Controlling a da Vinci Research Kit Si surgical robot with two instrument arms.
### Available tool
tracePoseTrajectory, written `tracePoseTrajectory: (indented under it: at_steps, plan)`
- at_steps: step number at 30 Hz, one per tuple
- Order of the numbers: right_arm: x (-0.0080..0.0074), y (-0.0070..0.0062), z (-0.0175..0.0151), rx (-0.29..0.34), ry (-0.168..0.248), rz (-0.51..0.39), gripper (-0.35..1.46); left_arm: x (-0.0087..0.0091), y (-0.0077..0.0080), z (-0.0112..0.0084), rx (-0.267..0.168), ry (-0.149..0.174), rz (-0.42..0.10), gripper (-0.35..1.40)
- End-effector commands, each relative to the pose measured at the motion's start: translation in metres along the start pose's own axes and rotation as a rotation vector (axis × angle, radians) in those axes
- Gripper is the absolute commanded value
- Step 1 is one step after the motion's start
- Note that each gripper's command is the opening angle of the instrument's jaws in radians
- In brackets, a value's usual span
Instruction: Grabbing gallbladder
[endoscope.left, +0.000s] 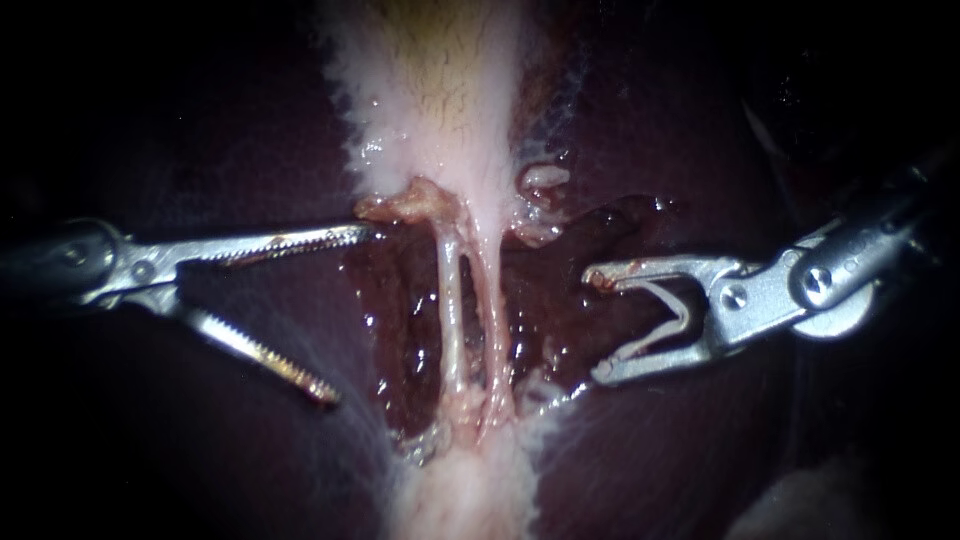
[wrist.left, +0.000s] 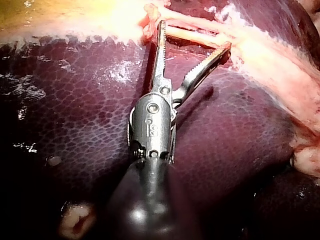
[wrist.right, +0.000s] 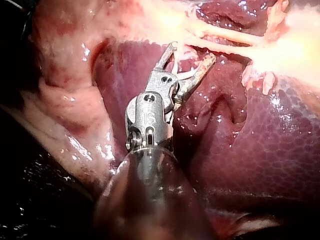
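The pale gallbladder (endoscope.left: 440, 100) hangs in at the top centre, between dark liver (endoscope.left: 700, 150) lobes. From its pink neck (endoscope.left: 405, 205) two thin tubes (endoscope.left: 452, 300) run down side by side. My left instrument (endoscope.left: 350, 313) stands open, its toothed upper jaw touching the neck's left edge and its lower jaw out over the liver. My right instrument (endoscope.left: 594, 325) is open too, right of the tubes and clear of them. The left wrist view has the open left instrument (wrist.left: 194, 35) at the tubes (wrist.left: 210, 25). The right instrument (wrist.right: 192, 51) gapes just short of the tubes (wrist.right: 220, 32).
A raw, wet bed of dissected tissue (endoscope.left: 400, 300) surrounds the tubes. Pale fatty tissue (endoscope.left: 470, 490) continues below where they end. A small pale nub (endoscope.left: 545, 178) sits right of the neck. Liver (wrist.left: 75, 115) lies under the left shaft, and liver (wrist.right: 280, 140) beside the right one.
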Motion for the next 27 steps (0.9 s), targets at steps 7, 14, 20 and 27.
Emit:
tracePoseTrajectory:
  at_steps: [7, 14, 20, 27]
  plan:
    - [0.0001, 0.0, -0.0001, 0.001, -0.001, 0.0, 0.5, 0.0004, -0.0004, -0.0006, 0.003, 0.006, -0.059, 1.14]
    - [0.0, 0.0, -0.0001, 0.001, -0.001, 0.0, 0.5, 0.0019, -0.0028, -0.0011, 0.031, -0.068, -0.078, 1.28]
    - [0.0, 0.0, -0.0001, 0.001, -0.001, 0.0, 0.5, 0.0018, -0.0057, 0.0002, 0.058, -0.182, -0.094, 1.11]
    - [0.0, 0.0, 0.0, 0.001, -0.001, 0.0, 0.5, 0.0009, -0.0078, 0.0032, 0.082, -0.219, -0.096, 0.93]
